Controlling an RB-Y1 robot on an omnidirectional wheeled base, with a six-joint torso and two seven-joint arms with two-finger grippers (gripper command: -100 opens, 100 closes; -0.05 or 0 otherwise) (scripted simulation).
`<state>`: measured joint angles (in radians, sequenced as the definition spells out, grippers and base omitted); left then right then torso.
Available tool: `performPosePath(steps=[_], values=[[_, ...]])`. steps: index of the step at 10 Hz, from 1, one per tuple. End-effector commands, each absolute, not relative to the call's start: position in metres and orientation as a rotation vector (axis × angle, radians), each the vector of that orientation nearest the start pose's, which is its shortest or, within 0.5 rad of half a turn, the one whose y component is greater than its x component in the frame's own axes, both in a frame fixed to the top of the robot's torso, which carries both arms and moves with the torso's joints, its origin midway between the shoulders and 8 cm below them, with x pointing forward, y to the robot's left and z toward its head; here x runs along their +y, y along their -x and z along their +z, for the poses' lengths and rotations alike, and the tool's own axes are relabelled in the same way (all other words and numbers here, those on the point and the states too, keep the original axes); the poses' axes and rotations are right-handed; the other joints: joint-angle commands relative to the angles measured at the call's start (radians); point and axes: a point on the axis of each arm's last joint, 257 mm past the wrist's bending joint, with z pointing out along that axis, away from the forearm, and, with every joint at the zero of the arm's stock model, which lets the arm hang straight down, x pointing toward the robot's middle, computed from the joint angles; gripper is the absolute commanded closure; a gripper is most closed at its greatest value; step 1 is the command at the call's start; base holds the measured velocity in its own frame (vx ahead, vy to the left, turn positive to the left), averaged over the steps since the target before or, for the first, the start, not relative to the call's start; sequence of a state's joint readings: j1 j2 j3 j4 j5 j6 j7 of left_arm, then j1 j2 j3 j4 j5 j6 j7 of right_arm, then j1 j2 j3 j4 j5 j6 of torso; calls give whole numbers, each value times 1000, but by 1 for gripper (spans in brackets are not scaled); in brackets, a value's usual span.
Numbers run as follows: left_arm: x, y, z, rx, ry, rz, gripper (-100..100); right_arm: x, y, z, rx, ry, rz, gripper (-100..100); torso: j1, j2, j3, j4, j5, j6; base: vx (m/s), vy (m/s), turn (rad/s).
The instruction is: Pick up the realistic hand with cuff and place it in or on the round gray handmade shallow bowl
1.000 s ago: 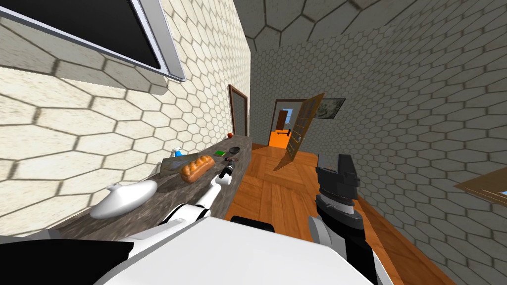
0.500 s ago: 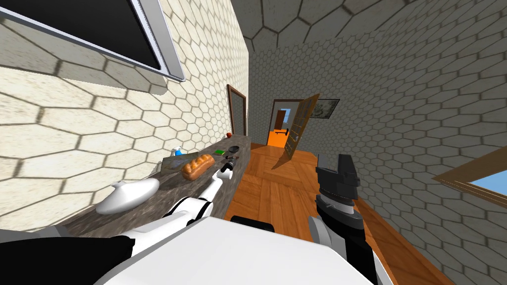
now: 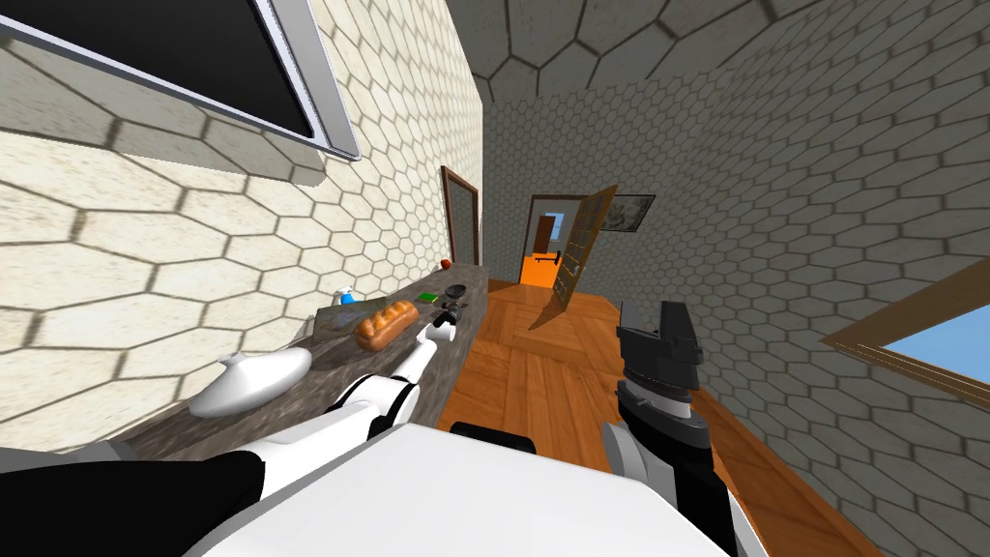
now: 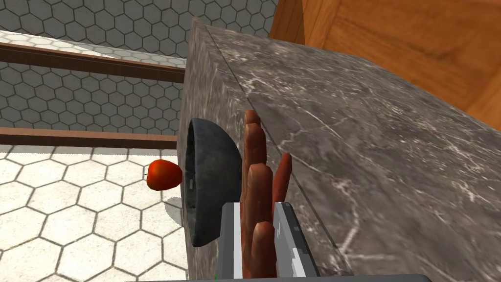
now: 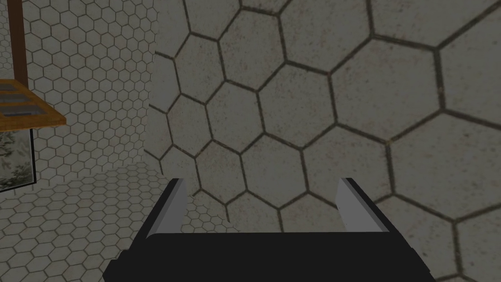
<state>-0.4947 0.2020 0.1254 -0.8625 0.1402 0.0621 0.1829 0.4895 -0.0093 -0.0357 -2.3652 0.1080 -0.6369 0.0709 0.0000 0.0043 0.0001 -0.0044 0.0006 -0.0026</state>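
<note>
The left gripper (image 4: 257,210) is clamped on the realistic hand (image 4: 255,147), its two blades pressing the sides of the brown palm while the brown digits stretch out past the blade tips. The hand sits just beside the round dark grey bowl (image 4: 211,181), over the dark veined counter (image 4: 372,147); whether it touches the counter top I cannot tell. A red apple (image 4: 164,175) lies beyond the bowl, near the tiled wall. In the head view a bread loaf (image 3: 386,325) and a white vessel (image 3: 249,381) lie on the counter nearer to me. The right gripper (image 5: 261,186) is held up over the wooden floor (image 3: 541,377), well apart from the counter, its blades spread wide
</note>
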Motion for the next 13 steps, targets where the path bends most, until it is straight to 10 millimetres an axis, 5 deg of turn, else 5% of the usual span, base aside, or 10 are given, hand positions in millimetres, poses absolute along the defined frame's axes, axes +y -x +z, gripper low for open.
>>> performPosePath(steps=[1, 3, 4, 6, 7, 9, 10, 12, 13], values=[[305, -659, -282, 1247, 1583, -1117, 100, -260, -300, 85, 537, -367, 1184, 0, 0, 0, 0, 0, 0, 0, -35, 1, -53], [305, -656, -294, 1275, 1620, -1088, 100, -260, -300, 85, 537, -367, 1184, 0, -1, 0, 1, 1, 0, 1, -16, 2, -28], [305, -668, -274, 1270, 1611, -1098, 100, -260, -300, 85, 537, -367, 1184, 0, 0, 0, 0, 0, 0, 0, -16, 4, -41], [305, -663, -286, 1300, 1650, -1066, 100, -260, -300, 85, 537, -367, 1184, 0, -1, 0, 0, 1, 0, 1, -5, 7, -30], [304, -674, -268, 1300, 1642, -1073, 100, -260, -300, 85, 537, -367, 1184, 0, 0, -1, 0, 0, 0, 0, -5, 8, -49], [304, -670, -278, 1328, 1677, -1044, 100, -260, -300, 85, 537, -367, 1184, 0, 0, -1, 0, 1, -1, 0, 4, 11, -21], [304, -679, -261, 1331, 1672, -1046, 100, -260, -300, 85, 537, -367, 1184, 0, 0, -1, 0, 0, 0, 0, 7, 17, -49], [303, -675, -271, 1356, 1704, -1020, 100, -260, -300, 85, 537, -367, 1184, 0, 0, -1, 0, 1, -1, 0, 14, 19, -22], [303, -683, -254, 1361, 1697, -1021, 100, -260, -300, 85, 537, -367, 1184, 0, 0, -1, 0, 0, -1, 0, 20, 15, -30]])
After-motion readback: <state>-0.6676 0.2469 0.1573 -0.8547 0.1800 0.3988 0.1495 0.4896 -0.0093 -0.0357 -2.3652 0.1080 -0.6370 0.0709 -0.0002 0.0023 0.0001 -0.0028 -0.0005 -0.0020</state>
